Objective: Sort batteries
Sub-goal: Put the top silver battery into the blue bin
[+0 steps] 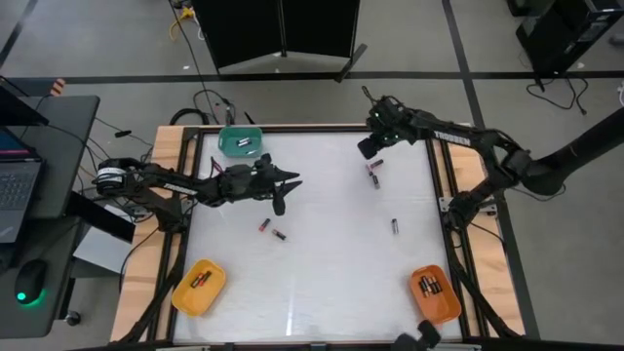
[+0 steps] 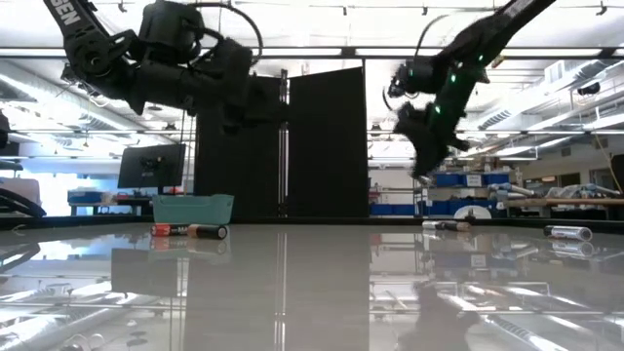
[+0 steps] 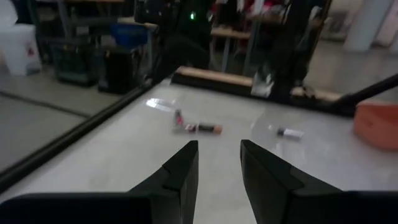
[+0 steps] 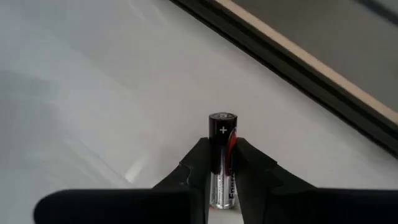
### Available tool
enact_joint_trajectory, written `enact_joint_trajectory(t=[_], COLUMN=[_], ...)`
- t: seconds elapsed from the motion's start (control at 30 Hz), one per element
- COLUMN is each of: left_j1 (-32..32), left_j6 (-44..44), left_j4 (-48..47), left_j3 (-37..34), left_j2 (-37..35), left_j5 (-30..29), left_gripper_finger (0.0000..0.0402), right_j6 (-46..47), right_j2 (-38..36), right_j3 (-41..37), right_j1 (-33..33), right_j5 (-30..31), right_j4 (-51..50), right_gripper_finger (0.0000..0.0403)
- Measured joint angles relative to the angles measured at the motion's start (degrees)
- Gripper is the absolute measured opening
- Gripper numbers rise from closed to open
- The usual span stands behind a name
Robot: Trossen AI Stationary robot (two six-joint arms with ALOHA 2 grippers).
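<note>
Overhead, the right gripper (image 1: 373, 144) sits upper right of centre, nearest the teal tray at upper left; loose batteries (image 1: 372, 173) lie just below it. Right wrist: its fingers pinch a smooth cylindrical battery (image 4: 222, 158), long axis along them. Left wrist: the left gripper (image 3: 219, 163) is spread, empty.

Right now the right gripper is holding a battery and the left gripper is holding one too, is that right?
Not quite. The right gripper does hold a battery, but the left gripper is open and empty, as the left wrist view shows.
</note>
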Motion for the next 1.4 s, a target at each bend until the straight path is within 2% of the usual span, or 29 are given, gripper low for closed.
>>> enact_joint_trajectory(t=[0.27, 0.43, 0.7, 0.9, 1.07, 1.17, 1.27, 1.4], left_j1=[0.0, 0.09, -0.02, -0.04, -0.52, -0.63, -0.61, -0.55], left_j6=[-5.07, -6.5, -7.4, -7.15, -5.45, -4.23, -2.41, -0.77], left_j4=[7.93, 8.5, 12.06, 15.09, 14.28, 10.49, 5.31, 3.48], left_j3=[0.0, 0.02, 0.09, 1.12, 3.67, 5.83, 7.7, 9.27], left_j2=[0.0, 0.0, 0.0, 0.0, 0.0, 0.0, 0.0, 0.0], left_j5=[8.76, 7.84, 6.98, 7.38, 11.46, 14.0, 14.24, 14.25], left_gripper_finger=[0.0127, 0.0127, 0.0127, 0.0138, 0.0162, 0.0174, 0.0178, 0.0179], right_j6=[1.23, 0.3, -1.78, -2.73, -2.81, -2.99, -2.86, -2.86], right_j2=[-5.69, -6.52, -6.52, -6.52, -6.52, -6.52, -6.52, -6.52], right_j3=[-9.11, -13.56, -14.17, -14.15, -14.15, -14.15, -14.15, -14.15], right_j1=[12.37, 21.1, 31.51, 34.27, 35.11, 35.3, 35.28, 35.3], right_j5=[-6.77, -6.97, -6.14, -6.07, -5.9, -5.9, -5.9, -5.97], right_j4=[27.29, 44.14, 63.13, 67.28, 67.77, 68.27, 68.25, 68.25], right_gripper_finger=[0.0058, 0.0058, 0.0059, 0.0059, 0.0059, 0.0059, 0.006, 0.0059])
